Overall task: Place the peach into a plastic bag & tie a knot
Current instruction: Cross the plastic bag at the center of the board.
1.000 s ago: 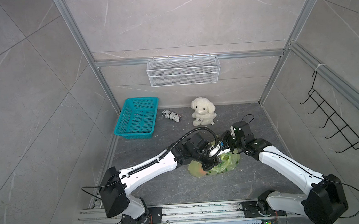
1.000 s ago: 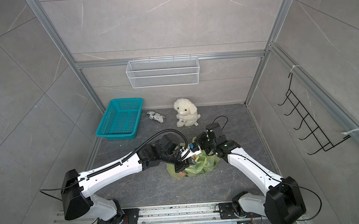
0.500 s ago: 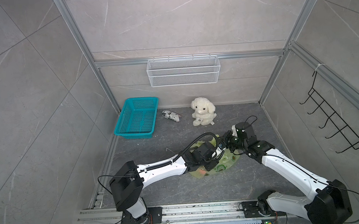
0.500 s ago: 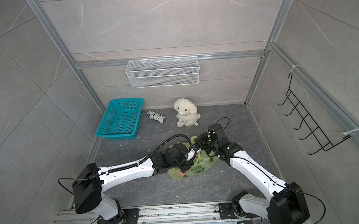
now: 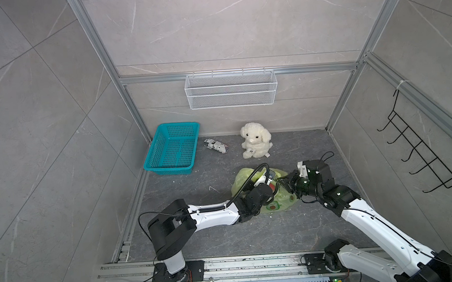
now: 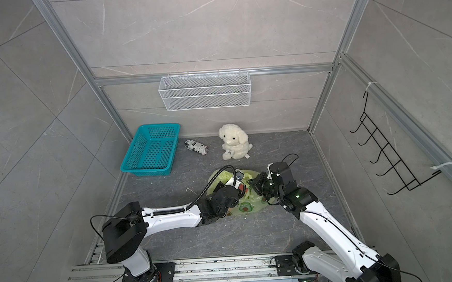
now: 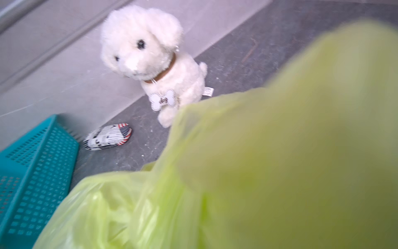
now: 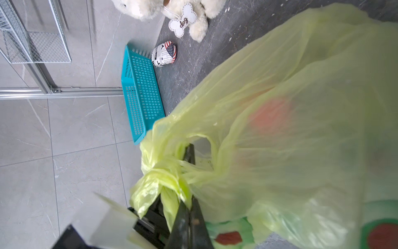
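Observation:
The yellow-green plastic bag [image 5: 273,200] with avocado prints lies on the dark floor between my two arms, seen in both top views [image 6: 246,199]. A blurred orange shape, the peach [image 8: 269,114], shows through its film. The knot [image 8: 163,174] is a tight bunch of handle strips. My right gripper [image 8: 190,199] is shut on a strip end just below the knot. My left gripper [image 5: 271,180] reaches into the bag's top. One of its dark fingers [image 8: 189,153] sticks through the handle loop beside the knot. In the left wrist view the bag [image 7: 280,161] hides its jaws.
A teal basket [image 5: 173,150], a small printed pouch [image 5: 215,145] and a white plush dog [image 5: 255,139] stand along the back wall. A white wire shelf [image 5: 231,90] hangs on that wall. A black hook rack [image 5: 419,151] is on the right wall.
My left arm has dropped low and stretched out toward the bag. The bag has shifted slightly toward the back, with both grippers still at its handles.

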Controlling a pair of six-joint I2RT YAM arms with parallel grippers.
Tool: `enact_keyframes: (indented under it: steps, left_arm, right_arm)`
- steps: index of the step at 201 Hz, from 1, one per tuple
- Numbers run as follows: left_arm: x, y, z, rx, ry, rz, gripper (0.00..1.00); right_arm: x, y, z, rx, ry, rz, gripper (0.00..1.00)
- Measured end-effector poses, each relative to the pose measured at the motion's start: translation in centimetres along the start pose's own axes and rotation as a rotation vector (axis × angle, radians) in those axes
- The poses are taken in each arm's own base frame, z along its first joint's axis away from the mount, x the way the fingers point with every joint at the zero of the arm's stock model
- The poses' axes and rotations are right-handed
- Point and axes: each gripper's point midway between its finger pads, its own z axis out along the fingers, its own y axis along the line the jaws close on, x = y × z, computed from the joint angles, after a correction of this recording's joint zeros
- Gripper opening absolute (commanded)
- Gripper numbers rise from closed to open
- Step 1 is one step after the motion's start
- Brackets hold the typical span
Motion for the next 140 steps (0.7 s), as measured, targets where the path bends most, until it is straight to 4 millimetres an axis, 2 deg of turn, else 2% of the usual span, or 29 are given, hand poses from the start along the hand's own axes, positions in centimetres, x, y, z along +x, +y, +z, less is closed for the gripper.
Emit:
enact_keyframes:
  steps: [37,81,140]
  left_arm:
    - [-1.2,0.6,0.3,-0.06,-0.101,-0.058,0.0]
    - [-2.7,-0.4,0.2,0.021,-0.182,-0.152,0.0]
    - [-3.2,-0.9,0.9,0.149,-0.223,-0.283,0.0]
  right_arm:
    - [1.5,-2.0,-0.6,0.01,0.034,0.006,0.0]
    - [3.2,-4.2,0.3,0.036,0.103,0.014,0.0]
    - [5.3,-4.3,1.5,0.029,0.177,-0.068,0.0]
